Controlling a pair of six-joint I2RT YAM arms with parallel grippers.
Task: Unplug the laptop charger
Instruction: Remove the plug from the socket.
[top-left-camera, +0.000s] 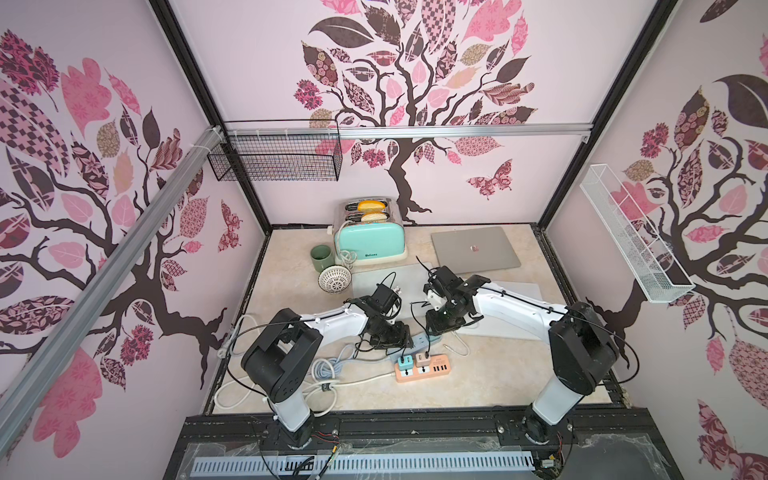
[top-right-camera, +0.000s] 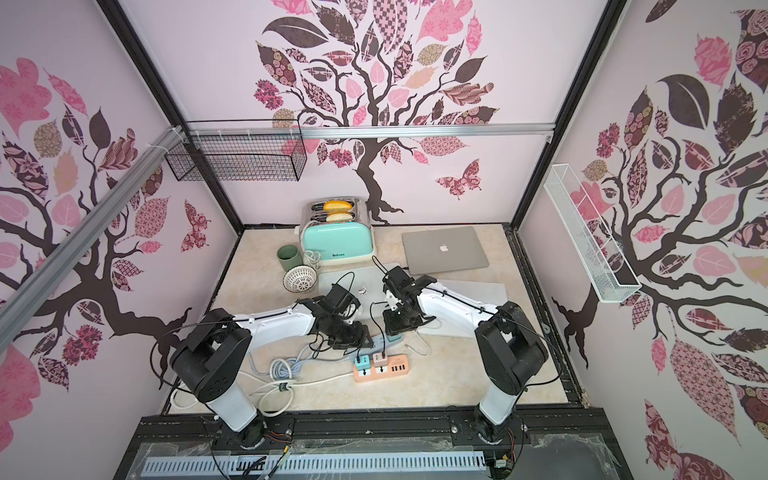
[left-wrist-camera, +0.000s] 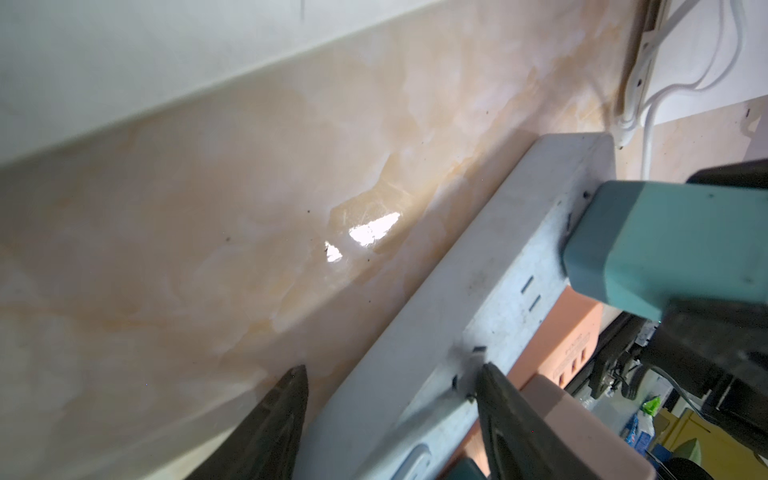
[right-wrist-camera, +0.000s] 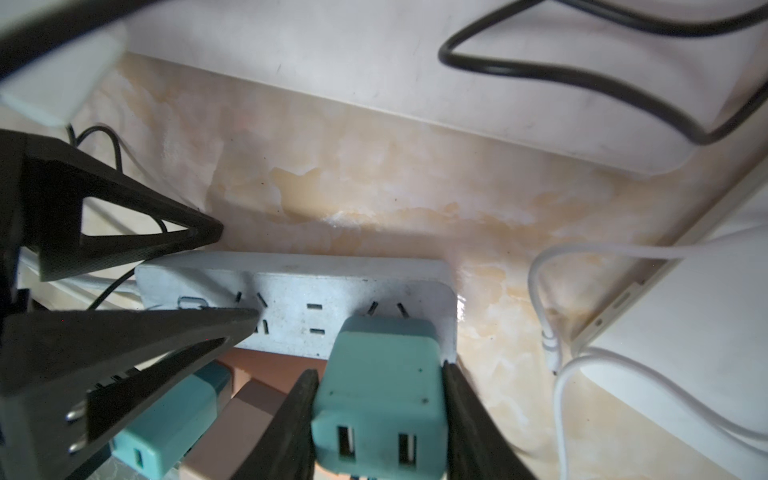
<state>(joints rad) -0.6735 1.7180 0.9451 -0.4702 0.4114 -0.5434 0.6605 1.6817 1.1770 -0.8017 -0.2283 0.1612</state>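
**Two grippers at the white strip.** The right gripper (right-wrist-camera: 378, 370) clamps the teal charger (right-wrist-camera: 374, 419) by its two sides. The charger's face sits against the end socket of the white strip (right-wrist-camera: 299, 286), which lies mid-table just behind an orange strip (top-left-camera: 419, 371). The left gripper (left-wrist-camera: 392, 370) stands wide at the white strip's other end. One finger (left-wrist-camera: 498, 403) is on the strip's face, the other beyond its edge over the table (left-wrist-camera: 208, 249). A closed laptop (top-left-camera: 473, 248) lies well apart at the back.
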